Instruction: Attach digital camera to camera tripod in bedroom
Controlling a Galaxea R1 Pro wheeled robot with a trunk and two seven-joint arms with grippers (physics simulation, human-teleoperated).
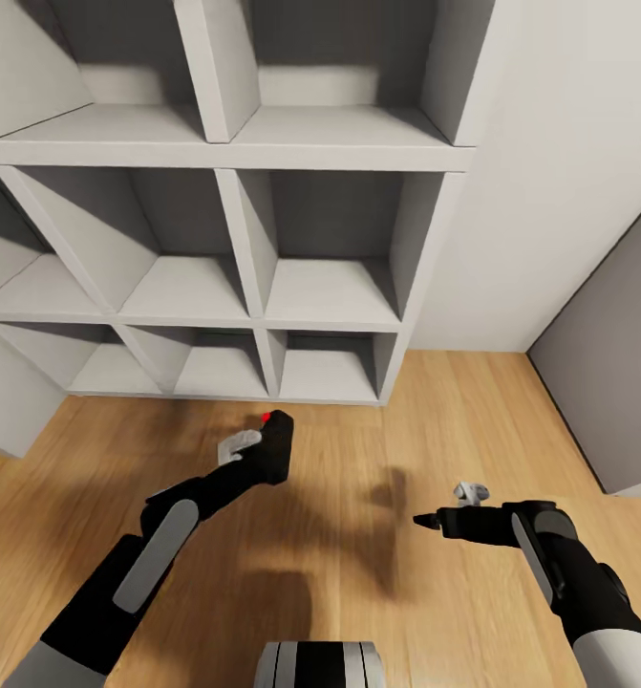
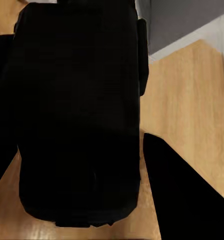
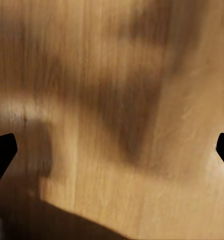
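Gripping the small black boxy digital camera (image 1: 276, 449) with its red dot, the left end effector (image 1: 263, 457) hangs above the light wood plank floor (image 1: 358, 573) before white cube shelves (image 1: 244, 239). The right end effector (image 1: 425, 521) holds nothing, fingers (image 3: 1, 150) spread wide.
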